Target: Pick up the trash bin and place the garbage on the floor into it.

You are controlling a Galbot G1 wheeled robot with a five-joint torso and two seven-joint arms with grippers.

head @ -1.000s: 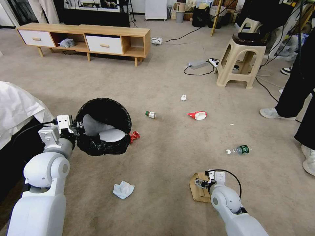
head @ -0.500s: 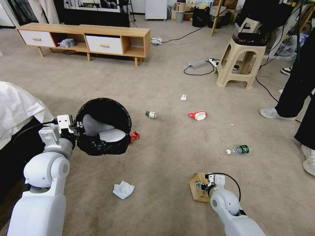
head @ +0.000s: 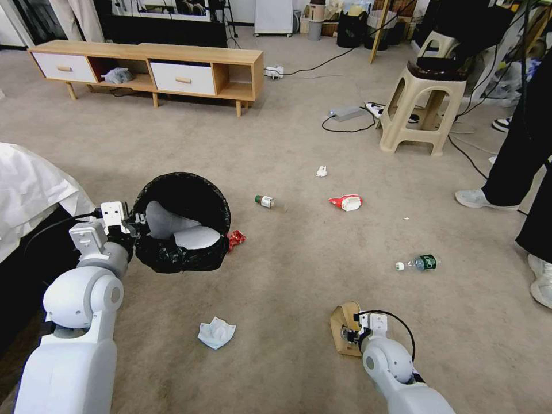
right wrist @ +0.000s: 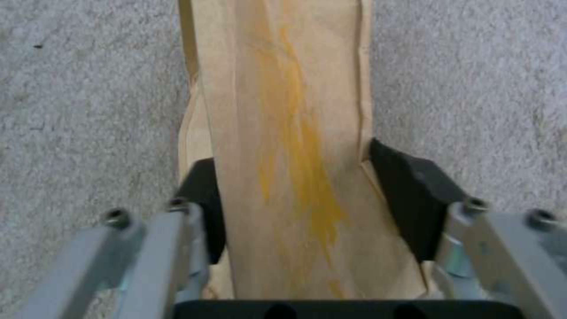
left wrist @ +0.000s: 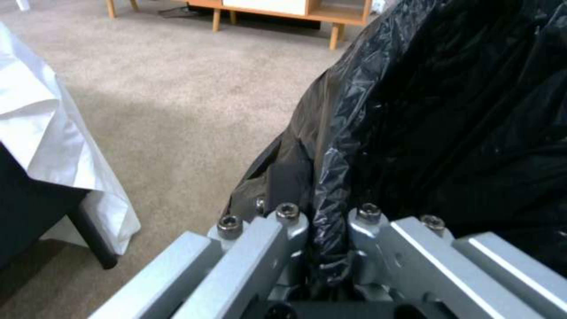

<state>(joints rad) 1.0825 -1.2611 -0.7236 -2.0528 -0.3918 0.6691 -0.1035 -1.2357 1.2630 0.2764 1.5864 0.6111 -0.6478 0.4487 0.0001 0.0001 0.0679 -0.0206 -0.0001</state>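
Trash bin (head: 183,221): round, lined with a glossy black bag, held at its rim.
Left claw (head: 133,221): pressed together on the bin's bag-covered rim, a fold of black plastic pinched between its fingers (left wrist: 286,221).
Brown paper bag (head: 343,329): on the floor (head: 287,276), between the right claw's pads.
Right claw (head: 347,334): fingers (right wrist: 413,195) on either side of the paper bag, closing but not yet pinching it.
Crumpled red wrapper (head: 235,238): on the carpet just beside the bin.
Other garbage: white wad (head: 216,332), small bottle (head: 264,200), red-and-white wrapper (head: 346,202), green-labelled bottle (head: 421,263), all well apart.
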